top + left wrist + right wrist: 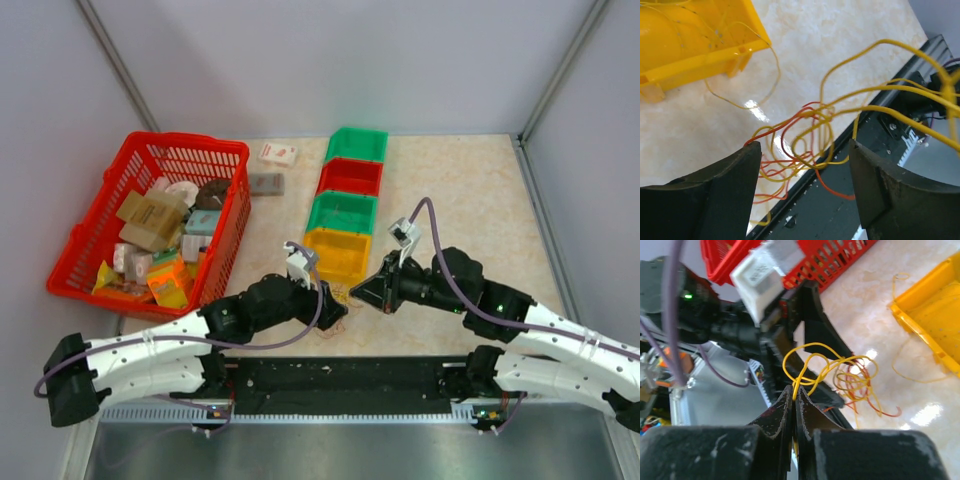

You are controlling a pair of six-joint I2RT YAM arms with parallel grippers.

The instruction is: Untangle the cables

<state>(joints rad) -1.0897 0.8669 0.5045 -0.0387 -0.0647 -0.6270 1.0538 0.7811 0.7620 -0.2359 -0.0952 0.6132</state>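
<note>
- Right gripper (794,390), on the near side of the yellow bin (700,65): jaws pressed together, pinching one yellow strand of the cables (850,375).
- Left gripper (804,150), just left of the right one and also near of the bin: fingers wide apart, straddling the knot and clamping nothing.
- Cables hang above the table (470,200) at its near edge, between the two grippers and just near of the bin.
- Progress looks early: yellow, orange and red loops are knotted together and no strand is laid out on its own. Yellow lengths stretch toward the right gripper.
- One thin loose strand (772,85) loops out of the bin onto the table, apart from the knot.
- Left to do, by judgement: nearly all of it, pulling each colour free.
- Beyond the bin: green, red and green bins in a row. Red basket (190,142) of packets lies far left of it.
- Writing: white label (760,270) on the left wrist has print, too blurred to read. Packet print is illegible.
</note>
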